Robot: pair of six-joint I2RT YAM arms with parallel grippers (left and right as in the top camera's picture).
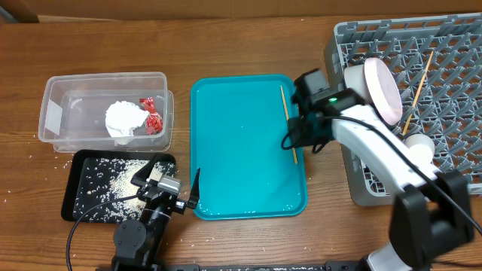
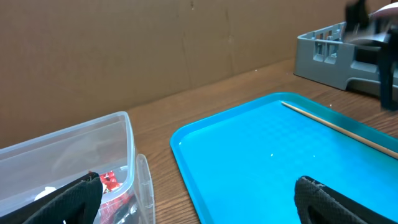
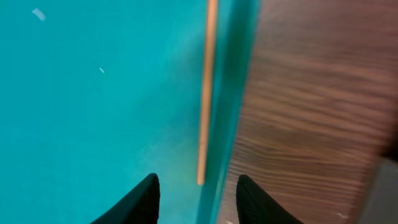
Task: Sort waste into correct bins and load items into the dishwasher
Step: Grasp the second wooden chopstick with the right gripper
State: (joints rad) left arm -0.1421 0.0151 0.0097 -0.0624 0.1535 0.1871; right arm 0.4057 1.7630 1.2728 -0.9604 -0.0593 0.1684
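The right gripper [image 3: 198, 190] is shown with fingers parted and empty, directly above a wooden chopstick [image 1: 285, 98] that lies along the right rim of the teal tray [image 1: 241, 150]. The left gripper [image 2: 199, 196] is seen wide open, holding nothing, at the tray's near-left corner. A second chopstick [image 1: 419, 90], the white plate [image 1: 384, 90] and the cup [image 1: 420, 144] are seen in the grey dish rack [image 1: 452, 45]. The tissue wad [image 1: 124, 119] and red wrapper [image 1: 153, 114] are contained in the clear tub [image 1: 75, 86].
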